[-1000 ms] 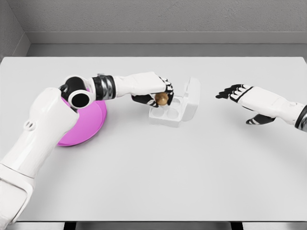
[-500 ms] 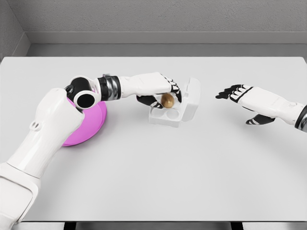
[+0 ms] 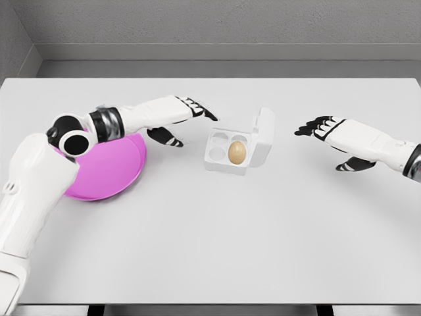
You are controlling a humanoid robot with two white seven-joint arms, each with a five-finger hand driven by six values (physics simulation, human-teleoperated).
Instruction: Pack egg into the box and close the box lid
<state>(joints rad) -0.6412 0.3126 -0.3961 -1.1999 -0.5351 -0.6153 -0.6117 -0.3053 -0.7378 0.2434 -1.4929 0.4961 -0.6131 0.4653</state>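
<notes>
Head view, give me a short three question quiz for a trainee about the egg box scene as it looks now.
1. True or false: the brown egg sits in the white four-cup box.
2. The hinged white lid is: A open, B closed.
3. Which hand is nearer the round pink plate?

Key: 1 true. 2 A. 3 the left hand, fingers spread and holding nothing; the right hand is open too, on the box's far side.
</notes>
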